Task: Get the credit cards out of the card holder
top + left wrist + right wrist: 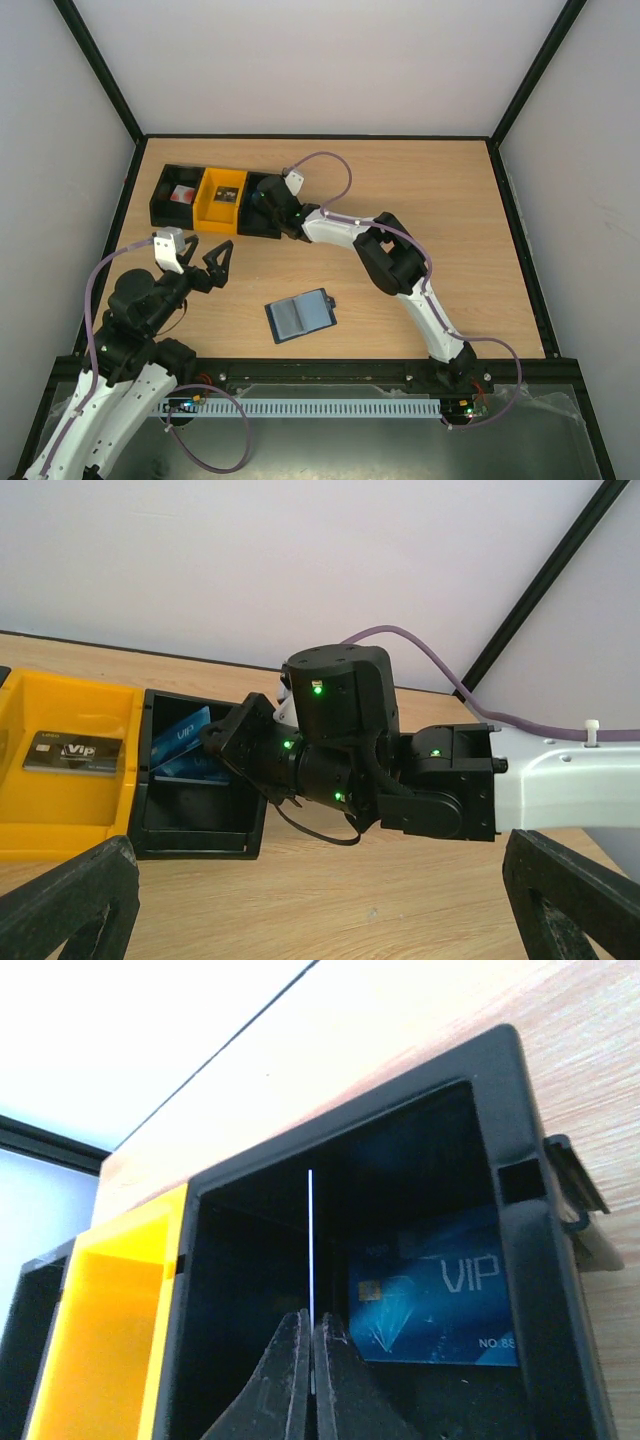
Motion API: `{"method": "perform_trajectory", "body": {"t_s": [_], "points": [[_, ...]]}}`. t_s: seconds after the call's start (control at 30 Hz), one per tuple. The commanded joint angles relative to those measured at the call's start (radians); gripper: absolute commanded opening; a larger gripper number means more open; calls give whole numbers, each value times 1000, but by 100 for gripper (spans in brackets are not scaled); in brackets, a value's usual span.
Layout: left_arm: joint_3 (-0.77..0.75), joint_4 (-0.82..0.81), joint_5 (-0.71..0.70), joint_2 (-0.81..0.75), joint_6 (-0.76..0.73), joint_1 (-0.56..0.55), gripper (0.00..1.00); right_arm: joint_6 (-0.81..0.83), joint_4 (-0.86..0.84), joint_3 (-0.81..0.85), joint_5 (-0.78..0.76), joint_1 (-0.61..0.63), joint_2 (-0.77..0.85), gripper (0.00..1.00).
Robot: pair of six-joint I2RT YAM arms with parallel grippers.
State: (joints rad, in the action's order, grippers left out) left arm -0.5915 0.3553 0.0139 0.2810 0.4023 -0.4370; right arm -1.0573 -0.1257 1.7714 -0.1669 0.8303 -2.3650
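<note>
The card holder (302, 315) lies flat on the table in front of the arms, dark navy with a small tab on its right edge. My right gripper (266, 202) reaches into the right black bin (262, 233). In the right wrist view it (311, 1328) is shut on a thin card (311, 1250), seen edge-on as a white line. A blue VIP card (435, 1305) rests in that bin beside it. Bluish cards (182, 742) also show there in the left wrist view. My left gripper (202, 265) is open and empty above the table, left of the card holder.
A yellow bin (222, 212) holds a dark VIP card (72, 752). A black bin (160, 205) on its left holds a red and white card (181, 195). The three bins stand in a row at the back left. The right arm (390, 260) stretches across the table's middle.
</note>
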Motion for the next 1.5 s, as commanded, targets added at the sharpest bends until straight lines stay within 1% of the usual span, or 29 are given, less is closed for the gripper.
{"method": "perform_trajectory", "body": {"t_s": [0.0,0.17,0.3,0.4,0.67,0.77,0.97,1.0,1.1,1.23,1.37,1.47], "points": [[12,-10,4,-8,-14,7,100,-34,-131,-38,-46,-6,-28,2],[12,-9,9,-9,-16,7,100,-67,-143,-45,-75,-5,-48,2],[13,-13,14,-8,-17,7,100,-61,-153,-47,-79,-6,-56,3],[15,-16,19,-9,-19,7,100,-60,-148,-45,-81,-6,-60,8],[14,-16,21,-39,-20,7,100,-89,-124,-35,-77,-7,-49,10],[16,-17,21,-35,-20,7,100,-98,-97,-18,-68,-6,-37,15],[11,-10,0,-22,-11,7,100,-93,-82,-20,-64,-5,16,31],[10,-6,-5,6,-9,7,100,-92,-79,-20,-62,-5,24,33],[6,6,-35,19,6,7,100,-90,-71,-24,-49,-7,50,39],[-3,25,-100,45,38,7,100,-71,-39,-26,5,-6,102,48],[-23,59,-160,99,76,7,100,-32,-18,-59,36,-7,172,53],[-31,70,-161,147,100,7,100,17,-11,-95,71,-7,230,55]]}}
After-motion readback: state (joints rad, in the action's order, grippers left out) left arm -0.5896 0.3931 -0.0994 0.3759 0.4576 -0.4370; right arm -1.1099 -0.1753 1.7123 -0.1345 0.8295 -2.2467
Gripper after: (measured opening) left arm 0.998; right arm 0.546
